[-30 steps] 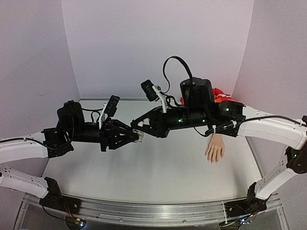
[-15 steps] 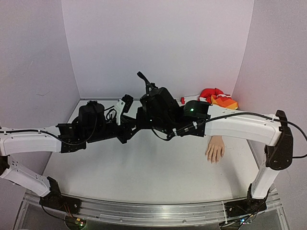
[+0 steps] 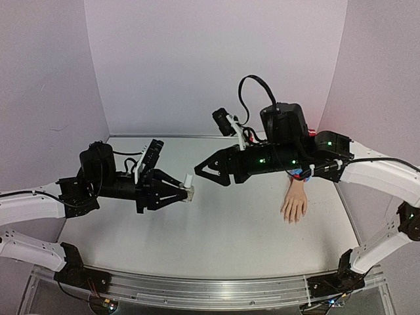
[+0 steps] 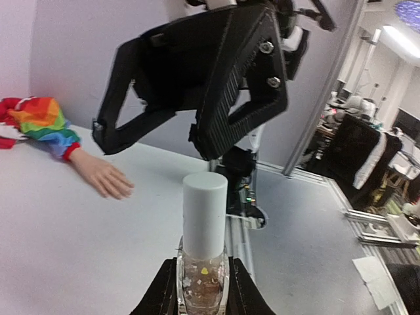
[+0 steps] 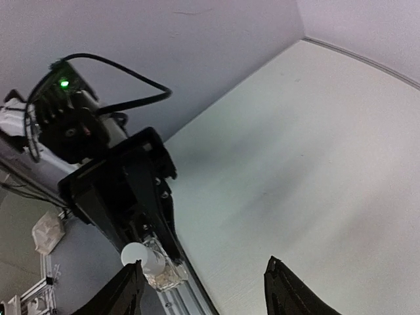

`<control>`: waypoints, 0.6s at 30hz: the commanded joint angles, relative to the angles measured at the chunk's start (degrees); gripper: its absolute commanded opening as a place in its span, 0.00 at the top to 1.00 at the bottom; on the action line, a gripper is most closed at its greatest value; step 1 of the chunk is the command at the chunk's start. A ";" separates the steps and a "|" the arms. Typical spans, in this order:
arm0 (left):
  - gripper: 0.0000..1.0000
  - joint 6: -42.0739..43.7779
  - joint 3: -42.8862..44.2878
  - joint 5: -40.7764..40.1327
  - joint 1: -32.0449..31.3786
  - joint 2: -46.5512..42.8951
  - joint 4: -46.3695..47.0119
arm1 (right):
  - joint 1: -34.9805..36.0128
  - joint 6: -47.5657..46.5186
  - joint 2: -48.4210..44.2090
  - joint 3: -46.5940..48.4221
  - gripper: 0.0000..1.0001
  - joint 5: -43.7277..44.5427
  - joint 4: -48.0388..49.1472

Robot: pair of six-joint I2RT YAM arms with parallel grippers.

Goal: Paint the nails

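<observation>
My left gripper [image 3: 182, 195] is shut on a small clear bottle [image 4: 203, 282] with a white cap [image 4: 204, 220], held upright above the table. The right gripper [image 3: 199, 172] hovers open just right of the cap and touches nothing; its black fingers [image 4: 197, 85] loom above the cap in the left wrist view. In the right wrist view the bottle [image 5: 156, 266] sits by the left fingertip of the open right gripper [image 5: 207, 290]. The fake hand [image 3: 294, 203] lies palm down at the right, with its rainbow sleeve [image 4: 39, 117] behind it. The nails [image 3: 292, 220] are too small to make out.
The right arm [image 3: 367, 170] reaches over the fake hand's wrist and hides most of the sleeve from above. The left arm [image 3: 39, 203] stretches in from the left. Purple walls [image 3: 210, 59] close the back and sides, and an aluminium rail [image 3: 197, 289] runs along the near edge.
The right gripper, shut at the bottle's cap a second ago, has opened and drawn back to the right. Both arms swung toward each other and returned. The cap stays on the bottle.
</observation>
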 commanded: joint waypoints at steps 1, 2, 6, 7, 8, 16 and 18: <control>1.00 -5.69 2.06 17.71 -0.01 0.91 8.59 | -0.11 -5.67 0.12 0.36 0.40 -22.06 6.50; 1.00 -6.94 2.81 18.96 -0.05 1.62 9.37 | -0.07 -5.63 0.54 0.86 0.42 -24.44 7.44; 1.00 -8.42 4.59 21.60 -0.03 3.98 10.92 | 0.04 -4.82 3.53 3.83 0.57 -31.21 9.12; 1.00 -8.37 4.73 21.74 -0.04 4.19 11.06 | 0.11 -4.65 4.25 4.46 0.59 -32.43 9.44; 1.00 -8.27 4.83 21.77 -0.05 4.33 11.25 | 0.24 -4.53 4.74 4.81 0.60 -33.06 9.80; 1.00 -9.39 4.79 21.27 0.00 4.51 13.62 | 1.17 -4.38 6.86 5.12 0.76 -35.02 11.31; 1.00 -9.55 4.80 20.31 -0.04 4.40 13.69 | 1.25 -4.44 6.86 4.62 0.86 -34.01 11.45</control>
